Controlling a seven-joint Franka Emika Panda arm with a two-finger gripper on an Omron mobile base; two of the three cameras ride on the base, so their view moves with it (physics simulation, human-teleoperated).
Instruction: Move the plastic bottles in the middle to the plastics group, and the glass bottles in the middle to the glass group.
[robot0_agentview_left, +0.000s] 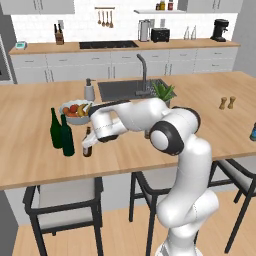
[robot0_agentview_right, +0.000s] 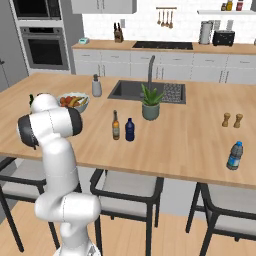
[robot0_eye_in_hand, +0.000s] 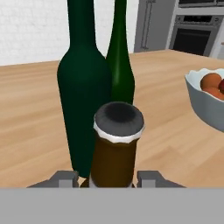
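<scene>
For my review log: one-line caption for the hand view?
Claw shut on brown bottle, in front of two green wine bottles.

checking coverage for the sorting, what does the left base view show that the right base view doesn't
Left base view: two green wine bottles with a brown bottle beside them at the end effector. Right base view: a second brown bottle and a dark blue bottle mid-counter. Both: fruit bowl, soap dispenser, plant.

Island counter (robot0_agentview_right: 190, 145): bottles, fruit bowl (robot0_agentview_right: 73, 101), plant (robot0_agentview_right: 150, 106).
</scene>
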